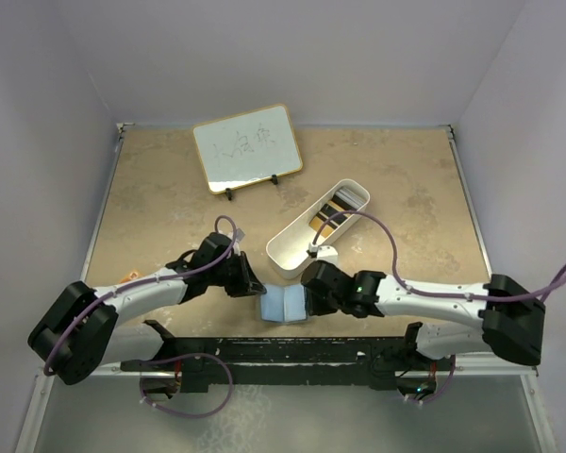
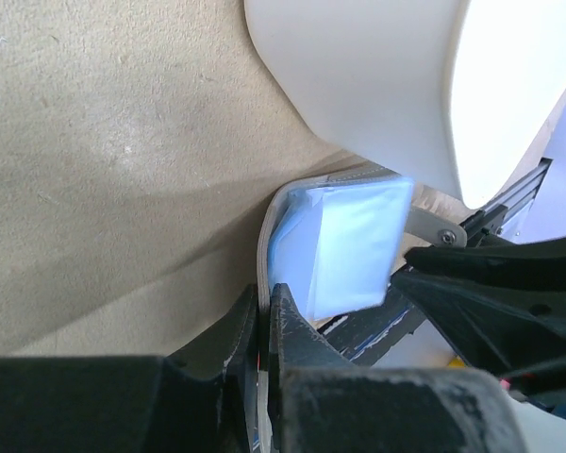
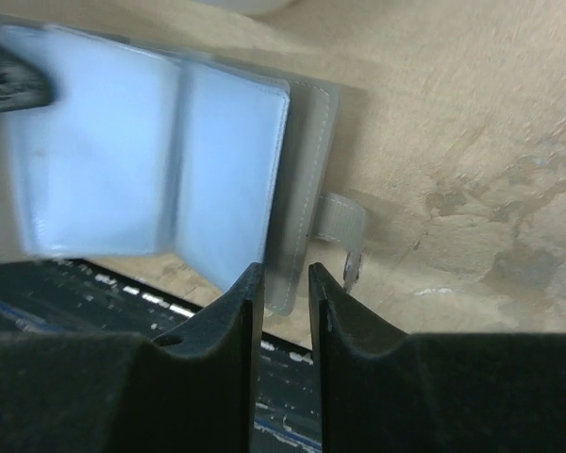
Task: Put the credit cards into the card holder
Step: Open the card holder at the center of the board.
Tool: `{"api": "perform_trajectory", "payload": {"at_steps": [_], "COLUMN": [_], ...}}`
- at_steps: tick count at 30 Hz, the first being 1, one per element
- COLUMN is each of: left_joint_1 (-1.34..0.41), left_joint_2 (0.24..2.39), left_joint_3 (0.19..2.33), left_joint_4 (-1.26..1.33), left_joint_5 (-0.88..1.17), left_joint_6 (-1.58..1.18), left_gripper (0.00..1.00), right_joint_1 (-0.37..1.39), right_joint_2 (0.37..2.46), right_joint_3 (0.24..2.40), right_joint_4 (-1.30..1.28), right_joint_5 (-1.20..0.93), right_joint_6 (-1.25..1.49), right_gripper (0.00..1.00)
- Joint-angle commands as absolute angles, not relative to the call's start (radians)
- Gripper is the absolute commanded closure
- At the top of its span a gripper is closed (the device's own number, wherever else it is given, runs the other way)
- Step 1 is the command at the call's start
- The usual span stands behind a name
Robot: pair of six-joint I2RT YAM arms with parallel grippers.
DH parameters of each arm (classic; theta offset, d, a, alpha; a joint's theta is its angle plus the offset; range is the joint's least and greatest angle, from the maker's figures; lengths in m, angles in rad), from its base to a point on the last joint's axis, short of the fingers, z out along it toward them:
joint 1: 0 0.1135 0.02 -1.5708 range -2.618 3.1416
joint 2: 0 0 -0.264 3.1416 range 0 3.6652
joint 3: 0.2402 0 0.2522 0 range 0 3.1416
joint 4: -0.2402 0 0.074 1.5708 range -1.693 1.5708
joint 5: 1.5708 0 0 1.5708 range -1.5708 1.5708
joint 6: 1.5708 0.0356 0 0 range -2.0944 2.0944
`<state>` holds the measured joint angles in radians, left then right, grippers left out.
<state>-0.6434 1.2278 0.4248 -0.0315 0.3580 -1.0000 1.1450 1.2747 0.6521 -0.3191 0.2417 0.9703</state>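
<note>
**Both grippers on the opened card holder, cards in the tray beyond**

Nearest the arm bases, the card holder [image 1: 285,305] lies spread open on the table [image 1: 170,212], light blue inside facing up. The left gripper [image 2: 264,300] has its fingers squeezed together on the holder's thin grey left edge. The right gripper [image 3: 285,283] straddles the opposite grey edge, just beside the snap tab [image 3: 342,226]. Its jaws are opening, with the cover's edge loose between them. Just beyond the holder, a long white tray [image 1: 291,249] runs diagonally away, with the credit cards [image 1: 332,216] lying in its far half. Farthest back, a small whiteboard [image 1: 247,148] stands tilted on its feet.
</note>
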Motion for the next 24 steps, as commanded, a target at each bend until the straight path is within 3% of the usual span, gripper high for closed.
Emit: {"api": "perform_trajectory", "payload": {"at_steps": [1,6,12,15,19,24], "left_joint_1": [-0.643,-0.643,-0.643,-0.643,-0.643,-0.643], "left_joint_2": [1.215,1.238,1.26,1.256,1.233,1.189], "left_joint_3": [0.458,0.468,0.474,0.473,0.478,0.477], "left_joint_4": [-0.005,0.005,0.026,0.009,-0.026,-0.058], "left_joint_5": [0.386,0.413,0.423,0.409,0.379,0.346], "left_joint_6": [-0.954,-0.936,-0.936,-0.937,-0.939,-0.955], "left_gripper": [1.0,1.0,1.0,0.91,0.69,0.6], "right_joint_1": [1.143,1.142,1.142,1.142,1.143,1.149], "right_joint_2": [1.142,1.089,1.188,1.26,1.326,1.414], "right_joint_3": [0.723,0.814,0.838,0.837,0.805,0.802], "right_joint_4": [-0.358,-0.379,-0.275,-0.261,-0.201,-0.205], "right_joint_5": [0.316,0.303,0.205,0.2,0.193,0.199], "right_joint_6": [0.811,0.723,0.8,0.869,0.937,0.993], "right_gripper": [0.7,0.69,0.73,0.71,0.64,0.57]}}
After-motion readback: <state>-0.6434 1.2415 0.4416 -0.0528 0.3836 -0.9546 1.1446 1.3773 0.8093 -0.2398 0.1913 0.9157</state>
